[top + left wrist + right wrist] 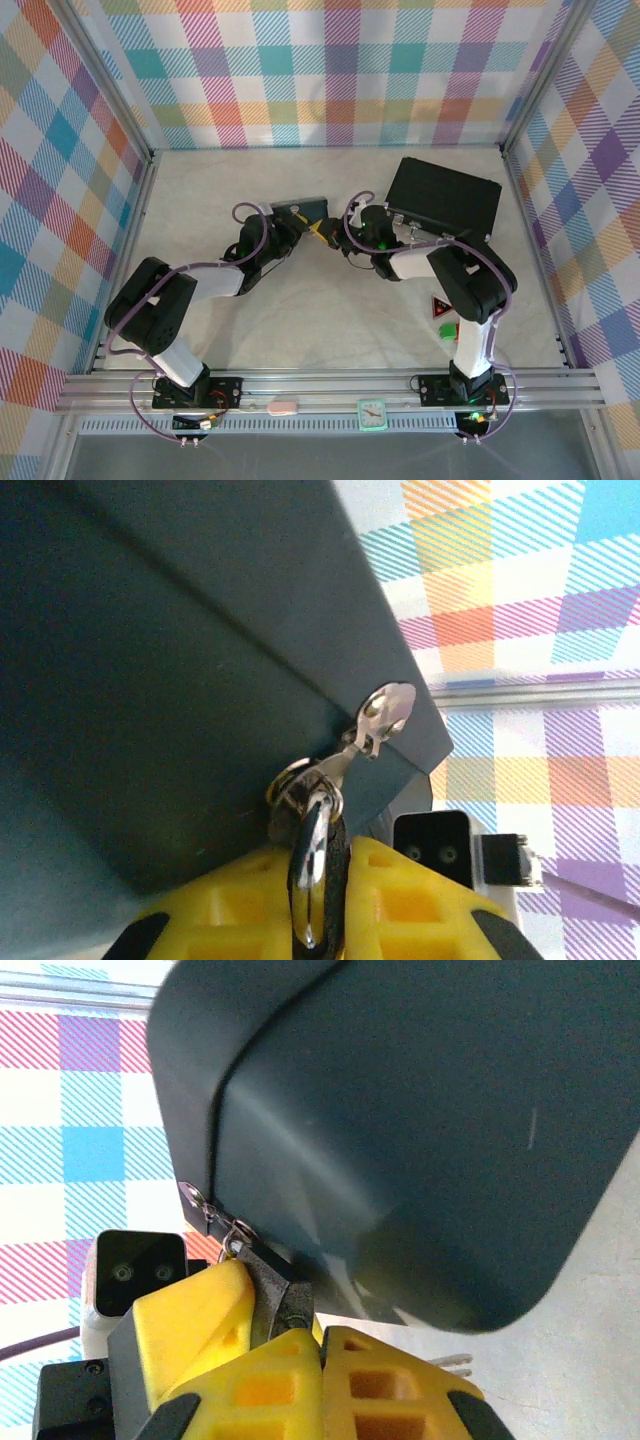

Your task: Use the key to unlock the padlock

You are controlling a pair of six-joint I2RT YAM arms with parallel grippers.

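Padlock (308, 900) (wrist view: bright shackle) in left tool (316, 858).

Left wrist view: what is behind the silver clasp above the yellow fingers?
Directly behind the clasp is a large dark object with flat sides. The plaid wall shows past its edge on the right. Whatever lies behind the dark object is covered.

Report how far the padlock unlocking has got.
Done: the padlock is held up beside the dark tin. In hand: the left end effector is shut on the padlock's black body; the right end effector looks shut, on what is unclear. Left: no key shows in the padlock, so inserting and turning remain.
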